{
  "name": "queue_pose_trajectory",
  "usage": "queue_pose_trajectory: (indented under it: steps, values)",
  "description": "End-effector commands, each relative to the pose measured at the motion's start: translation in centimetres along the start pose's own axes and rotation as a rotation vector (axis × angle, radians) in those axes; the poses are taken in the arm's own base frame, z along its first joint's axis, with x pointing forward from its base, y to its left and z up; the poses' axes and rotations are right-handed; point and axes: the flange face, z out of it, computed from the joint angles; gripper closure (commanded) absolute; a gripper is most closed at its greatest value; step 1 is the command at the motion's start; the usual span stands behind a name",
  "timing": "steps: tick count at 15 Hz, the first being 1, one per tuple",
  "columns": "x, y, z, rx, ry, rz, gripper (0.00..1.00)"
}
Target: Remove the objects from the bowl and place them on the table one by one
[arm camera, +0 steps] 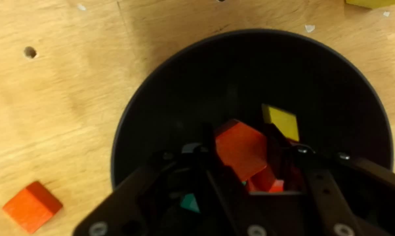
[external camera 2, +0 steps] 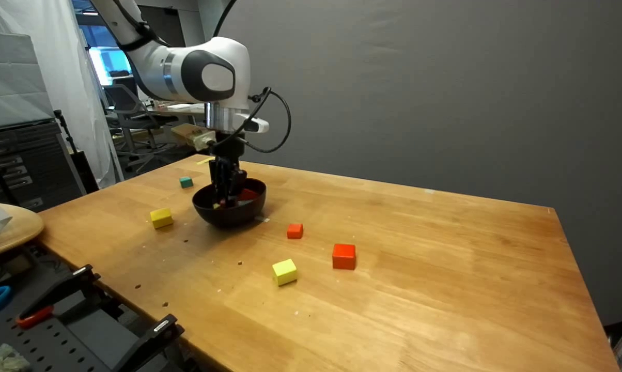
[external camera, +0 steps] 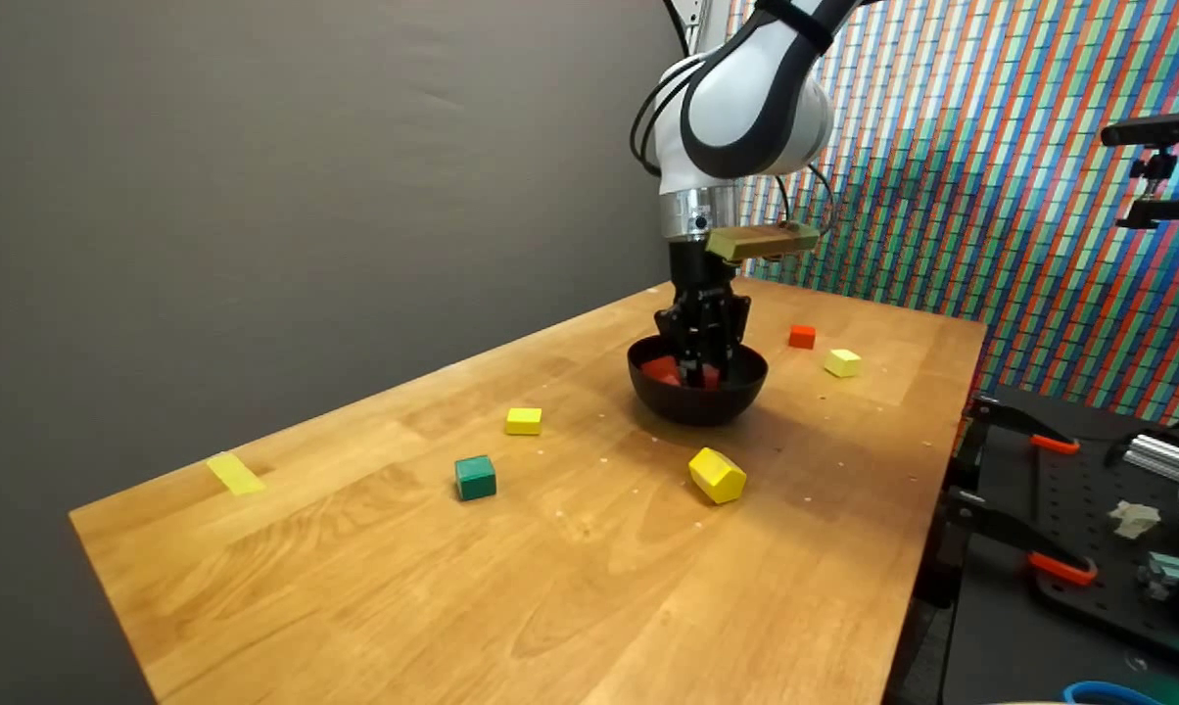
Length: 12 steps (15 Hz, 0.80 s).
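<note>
Wrist view: gripper (arm camera: pixel 240 134) inside bowl (arm camera: pixel 191 88), pinching red block (arm camera: pixel 241 150); yellow block (arm camera: pixel 285 123) in bowl at two o'clock from it. Orange-red block (arm camera: pixel 30 208) on worktop (arm camera: pixel 69 108), bowl's nine o'clock.

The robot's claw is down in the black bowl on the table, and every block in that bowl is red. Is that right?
Not quite: the claw is down in the black bowl on the table, but its blocks aren't all red. The wrist view also shows a yellow block and a green block there.
</note>
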Motion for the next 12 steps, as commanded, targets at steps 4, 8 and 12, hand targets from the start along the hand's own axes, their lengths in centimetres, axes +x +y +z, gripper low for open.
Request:
queue_pose_trajectory:
  steps: [4, 8, 12]
  values:
    - [1.2, 7.0, -11.0, -0.028, 0.298, 0.122, 0.84]
    - [5.6, 10.2, -9.1, 0.000, 0.353, 0.281, 0.84]
    - [8.6, 10.8, -4.2, -0.033, 0.341, 0.382, 0.84]
